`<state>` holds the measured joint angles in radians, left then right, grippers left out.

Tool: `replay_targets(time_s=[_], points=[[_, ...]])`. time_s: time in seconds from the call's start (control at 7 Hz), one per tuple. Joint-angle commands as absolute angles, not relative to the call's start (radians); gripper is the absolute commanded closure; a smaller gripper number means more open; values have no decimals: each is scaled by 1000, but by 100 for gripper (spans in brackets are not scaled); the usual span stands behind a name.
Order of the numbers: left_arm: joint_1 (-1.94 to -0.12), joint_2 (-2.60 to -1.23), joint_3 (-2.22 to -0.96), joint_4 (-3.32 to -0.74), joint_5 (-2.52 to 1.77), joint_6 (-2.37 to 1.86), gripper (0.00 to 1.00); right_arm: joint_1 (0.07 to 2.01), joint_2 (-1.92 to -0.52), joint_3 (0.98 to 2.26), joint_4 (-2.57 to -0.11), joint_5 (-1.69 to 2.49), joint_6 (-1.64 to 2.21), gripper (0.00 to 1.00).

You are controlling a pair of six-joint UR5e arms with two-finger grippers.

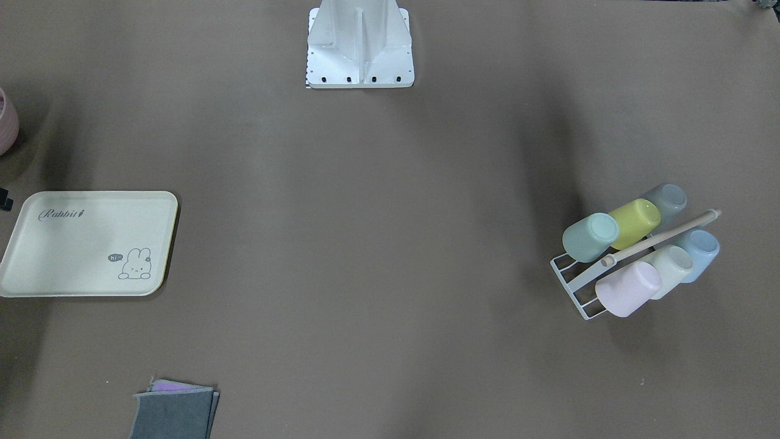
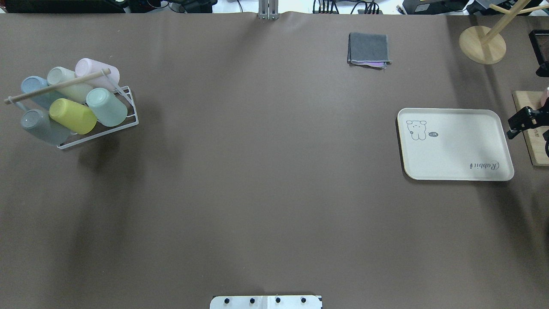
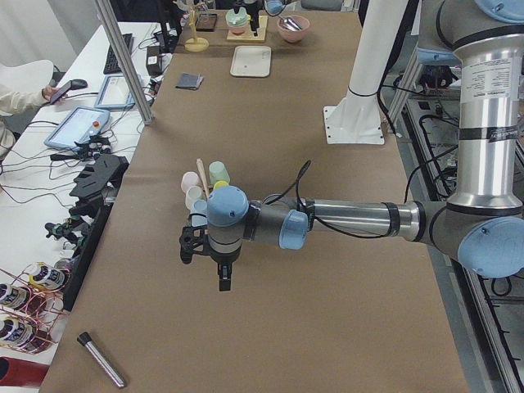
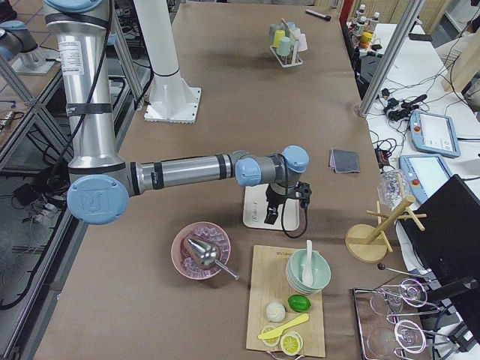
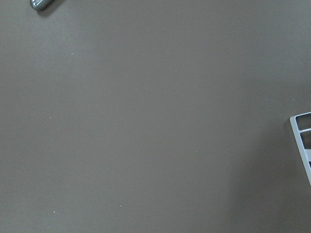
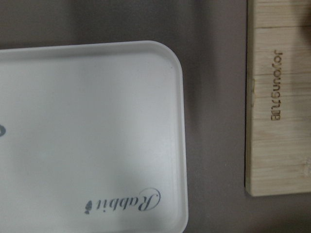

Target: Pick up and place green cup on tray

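Note:
The green cup (image 1: 590, 238) is pale mint and lies tilted on a white wire rack (image 1: 570, 281), next to a yellow-green cup (image 1: 635, 222). It also shows in the overhead view (image 2: 107, 107). The cream tray (image 1: 91, 244) with its "Rabbit" script lies bare at the table's other end (image 2: 456, 143). My right gripper (image 2: 517, 126) hangs at the tray's outer edge, its fingers apart and holding nothing (image 4: 285, 214). My left gripper (image 3: 223, 274) hovers over bare table near the rack. It shows only in the exterior left view, and it is open.
The rack holds several pastel cups under a wooden rod (image 2: 55, 87). A folded grey cloth (image 2: 369, 49) lies at the far edge. A wooden board (image 2: 534, 133), a mug tree (image 2: 482, 43) and a pink bowl (image 4: 199, 251) flank the tray. A white post (image 1: 359, 49) stands at the table's long edge.

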<state>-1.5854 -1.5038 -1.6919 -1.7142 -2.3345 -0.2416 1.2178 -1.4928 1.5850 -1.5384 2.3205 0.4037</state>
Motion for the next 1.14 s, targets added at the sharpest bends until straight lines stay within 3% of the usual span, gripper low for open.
replay_targets(time_s=[0.0,0.43,0.57,0.86,1.0], points=[[-1572,-1499,-1828,-1698,-2335,-241,2,1198,-1476,1479,-1425,2319,403,8],[-1391,-1547,-2020,-1686,-2410,-247,1,1193,-1477,1459,-1427,2324,396,29],[-1321,-1616,-2042,-1636,-2399,-247,1,1190,-1479,1444,-1427,2325,396,30],[-1183,-1893,-2096,-1315,-2384,-256,1,1172,-1476,1424,-1427,2322,397,31],[-1051,-1942,-2162,-1299,-2256,-236,1,1167,-1473,1410,-1425,2321,399,32]])
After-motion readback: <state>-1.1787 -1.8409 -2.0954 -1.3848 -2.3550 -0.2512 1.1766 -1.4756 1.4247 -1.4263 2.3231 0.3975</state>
